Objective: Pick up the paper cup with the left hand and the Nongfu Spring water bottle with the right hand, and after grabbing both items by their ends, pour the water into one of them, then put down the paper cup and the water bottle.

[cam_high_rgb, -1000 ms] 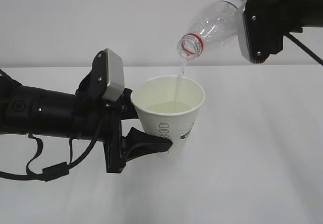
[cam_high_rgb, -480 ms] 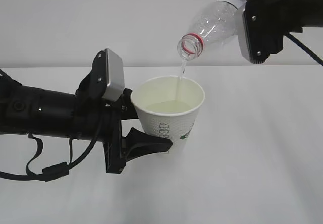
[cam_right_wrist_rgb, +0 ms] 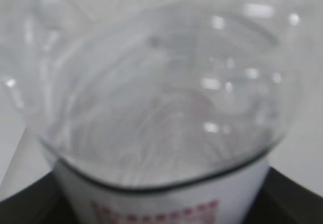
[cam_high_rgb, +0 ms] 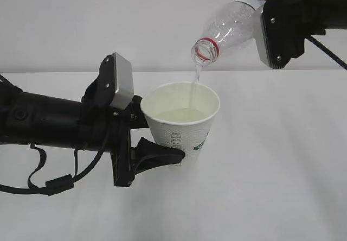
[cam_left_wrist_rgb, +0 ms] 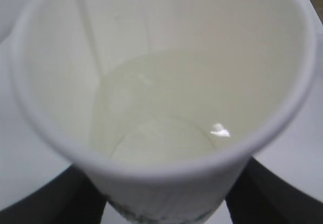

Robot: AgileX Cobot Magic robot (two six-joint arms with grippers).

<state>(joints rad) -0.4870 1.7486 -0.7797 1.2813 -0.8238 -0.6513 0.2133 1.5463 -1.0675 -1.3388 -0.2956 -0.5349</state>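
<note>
The paper cup (cam_high_rgb: pixel 181 122) is held upright above the table (cam_high_rgb: pixel 271 170), roughly in the middle of the exterior view, with its open mouth just under the neck of the water bottle (cam_high_rgb: pixel 227 30). A thin stream of water (cam_high_rgb: pixel 194 83) falls from the bottle's mouth into the cup, which looks somewhat under half full. The left wrist view shows the pale liquid pooled over the cup's bottom.

The left gripper (cam_high_rgb: pixel 157 143) is closed around the cup's lower part, its jaws set fairly wide apart to match the cup's width, one finger showing across the front near the base. The right gripper (cam_high_rgb: pixel 268 2) is clamped on the bottle's far end, near the label, with the bottle tilted neck-down toward the cup; its jaws also stand wide, closed on the bottle's body.

The cup will probably handle as a soft, thin-walled thing: a hard squeeze could buckle it and spill the water, and it gets heavier as it fills. A hold low on the body, as now, seems sensible, provided it stays level. The bottle is light, ribbed plastic that may flex and could be slippery, so a firm hold on the wider labelled part suits it best.
</note>
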